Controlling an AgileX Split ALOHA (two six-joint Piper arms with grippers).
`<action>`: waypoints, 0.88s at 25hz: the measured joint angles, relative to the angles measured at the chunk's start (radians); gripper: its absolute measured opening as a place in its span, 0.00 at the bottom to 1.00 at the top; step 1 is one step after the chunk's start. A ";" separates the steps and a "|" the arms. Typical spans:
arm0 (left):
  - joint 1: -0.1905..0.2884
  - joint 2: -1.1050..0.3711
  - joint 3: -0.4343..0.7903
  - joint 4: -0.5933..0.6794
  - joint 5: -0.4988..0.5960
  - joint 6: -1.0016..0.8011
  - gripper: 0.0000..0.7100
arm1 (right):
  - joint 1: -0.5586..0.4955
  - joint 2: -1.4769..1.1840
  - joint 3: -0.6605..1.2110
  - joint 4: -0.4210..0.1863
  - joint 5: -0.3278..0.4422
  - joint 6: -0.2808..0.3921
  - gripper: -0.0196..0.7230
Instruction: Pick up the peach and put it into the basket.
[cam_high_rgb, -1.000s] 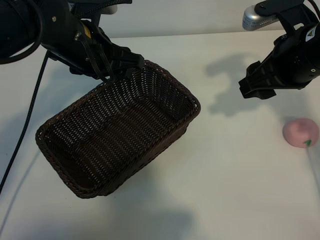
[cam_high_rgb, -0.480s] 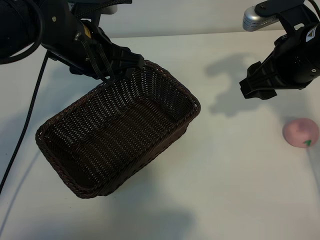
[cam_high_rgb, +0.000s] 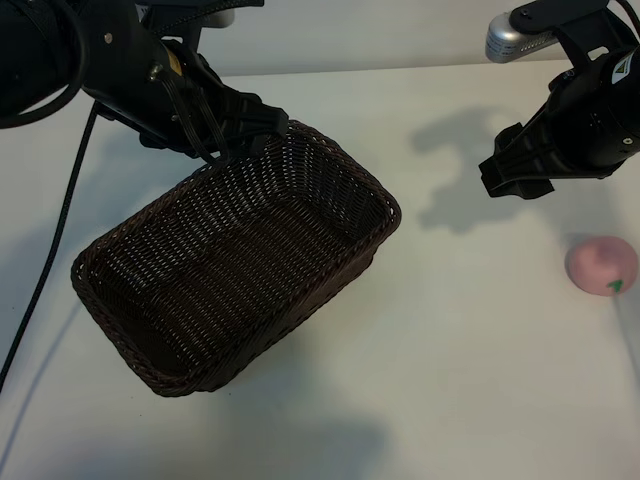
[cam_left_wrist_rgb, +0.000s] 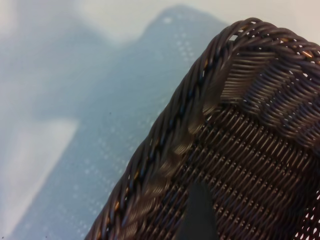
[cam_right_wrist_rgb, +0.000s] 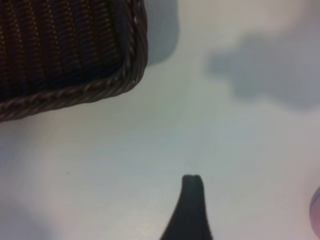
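Observation:
The dark-brown woven basket (cam_high_rgb: 235, 260) lies slantwise on the white table, left of the middle. My left gripper (cam_high_rgb: 243, 128) hangs over its far corner, open. In the left wrist view one finger (cam_left_wrist_rgb: 198, 212) shows above the inner weave, just inside the braided rim (cam_left_wrist_rgb: 170, 132). The pale-pink peach (cam_high_rgb: 601, 266) with its green leaf mark rests near the right edge. My right gripper (cam_high_rgb: 515, 178) hovers open above the table, behind and to the left of the peach, with nothing in it. The right wrist view shows one finger (cam_right_wrist_rgb: 191, 200), a basket corner (cam_right_wrist_rgb: 65, 50) and a sliver of the peach (cam_right_wrist_rgb: 316, 210).
A black cable (cam_high_rgb: 55, 230) runs down the table's left side beside the basket. Bare white tabletop (cam_high_rgb: 470, 330) lies between the basket and the peach. The peach sits close to the table's right edge.

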 joint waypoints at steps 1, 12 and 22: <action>0.000 0.000 0.000 0.000 -0.009 0.000 0.83 | 0.000 0.000 0.000 0.000 0.000 0.000 0.83; 0.000 -0.014 0.022 0.000 0.008 -0.063 0.83 | 0.000 0.000 0.000 -0.004 0.000 0.000 0.83; 0.000 -0.240 0.369 0.000 -0.122 -0.274 0.83 | 0.000 0.000 0.000 -0.008 0.003 0.000 0.83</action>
